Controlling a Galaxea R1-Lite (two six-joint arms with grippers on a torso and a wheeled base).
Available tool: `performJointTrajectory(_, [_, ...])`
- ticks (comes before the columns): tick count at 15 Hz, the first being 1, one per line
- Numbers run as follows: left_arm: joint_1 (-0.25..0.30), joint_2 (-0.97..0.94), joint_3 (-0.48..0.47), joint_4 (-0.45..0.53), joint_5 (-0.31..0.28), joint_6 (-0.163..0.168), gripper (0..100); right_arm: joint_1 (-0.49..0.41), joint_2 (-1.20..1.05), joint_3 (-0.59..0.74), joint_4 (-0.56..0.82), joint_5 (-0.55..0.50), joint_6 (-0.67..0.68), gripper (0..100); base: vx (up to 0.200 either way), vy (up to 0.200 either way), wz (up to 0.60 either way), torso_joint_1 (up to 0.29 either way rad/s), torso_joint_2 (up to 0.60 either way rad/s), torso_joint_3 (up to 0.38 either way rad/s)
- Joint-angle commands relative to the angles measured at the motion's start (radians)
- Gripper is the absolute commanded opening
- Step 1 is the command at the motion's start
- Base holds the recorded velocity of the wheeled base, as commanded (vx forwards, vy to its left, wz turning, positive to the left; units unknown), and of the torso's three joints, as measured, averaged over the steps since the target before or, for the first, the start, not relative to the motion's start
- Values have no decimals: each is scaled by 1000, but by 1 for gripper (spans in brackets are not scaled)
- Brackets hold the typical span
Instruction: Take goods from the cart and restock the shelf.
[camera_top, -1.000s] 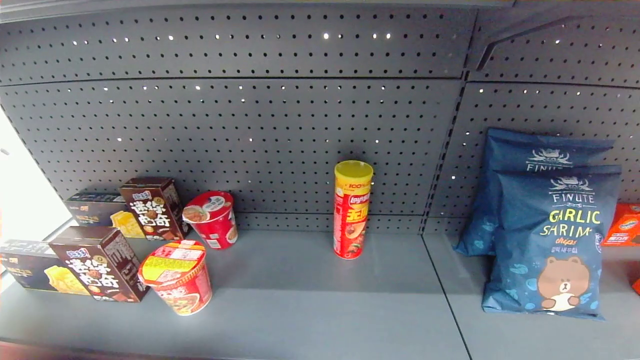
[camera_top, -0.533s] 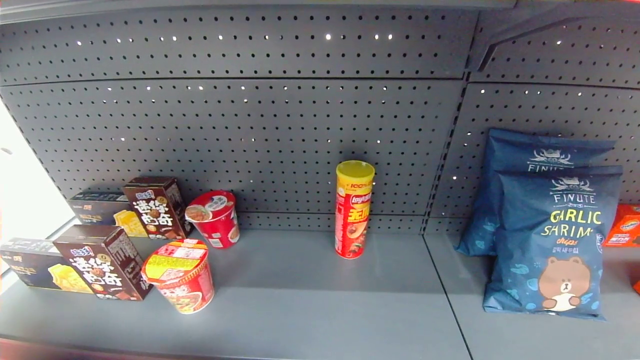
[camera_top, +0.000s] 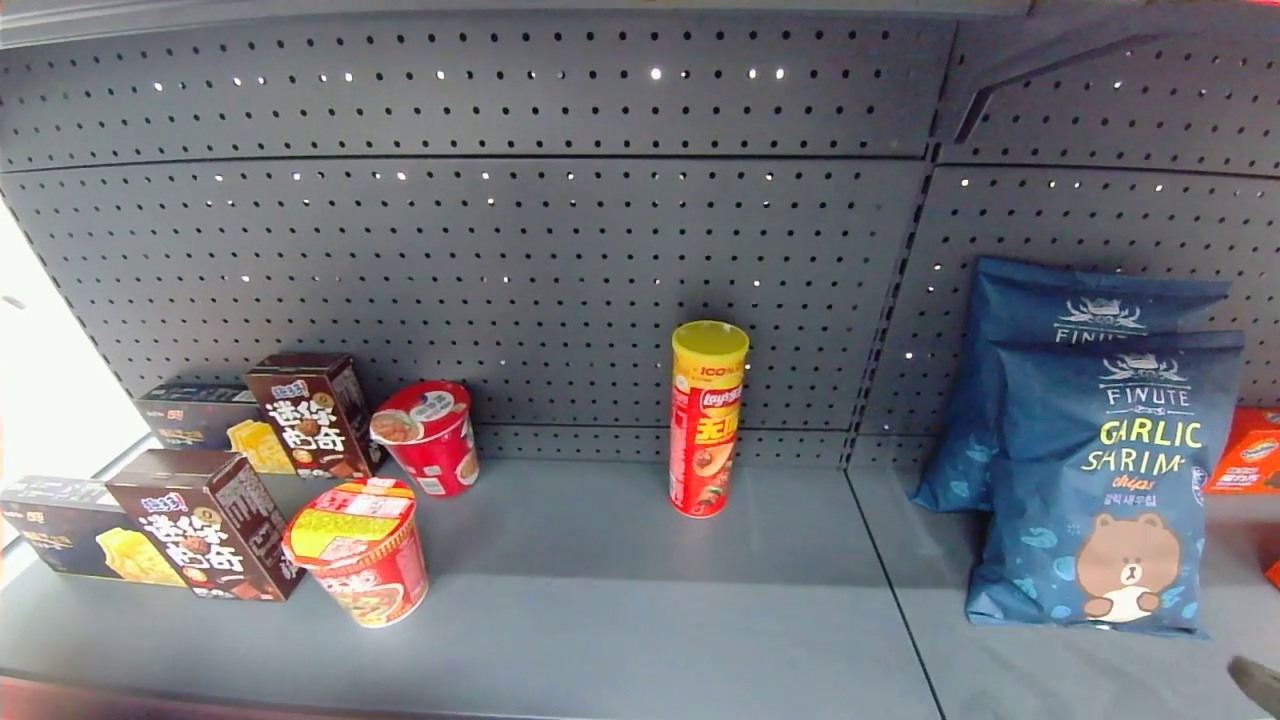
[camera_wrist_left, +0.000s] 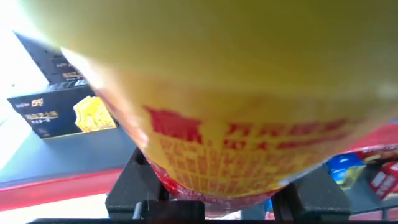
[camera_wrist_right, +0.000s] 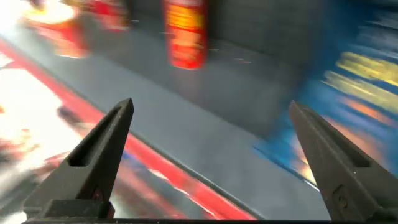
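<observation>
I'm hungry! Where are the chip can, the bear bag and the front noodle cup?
chip can (camera_top: 706, 430), head view, its red side.
bear bag (camera_top: 1105, 500), head view, front, above the bear.
front noodle cup (camera_top: 347, 522), head view, its lid.

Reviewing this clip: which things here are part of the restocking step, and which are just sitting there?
In play: yellow-and-red container, gripped in the left claw; open right claw; grey shelf board.
Just sitting: upright chips can; two red noodle cups; brown boxes; blue crisp bags.
</observation>
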Motion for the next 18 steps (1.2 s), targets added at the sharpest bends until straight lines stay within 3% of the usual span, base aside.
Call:
performJointTrajectory(1, [-14, 110, -78, 2, 6, -42, 0, 207, 402, -213, -43, 32, 125, 100, 0, 0, 0, 0, 0, 0])
performJointTrajectory(5, [-20, 219, -111, -2, 1, -52, 0, 199, 815, -314, -370, 58, 108, 100, 0, 0, 0, 0, 0, 0])
performJointTrajectory(9, [-22, 216, -97, 1, 1, -54, 0, 168, 1033, -429, -404, 100, 91, 100, 0, 0, 0, 0, 0, 0])
performJointTrajectory(13, [-22, 205, -98, 2, 0, -54, 0, 116, 1218, -455, -622, 339, 43, 100, 0, 0, 0, 0, 0, 0])
performJointTrajectory(18, [-22, 179, -94, 4, 0, -54, 0, 99, 1332, -495, -686, 413, 42, 100, 0, 0, 0, 0, 0, 0])
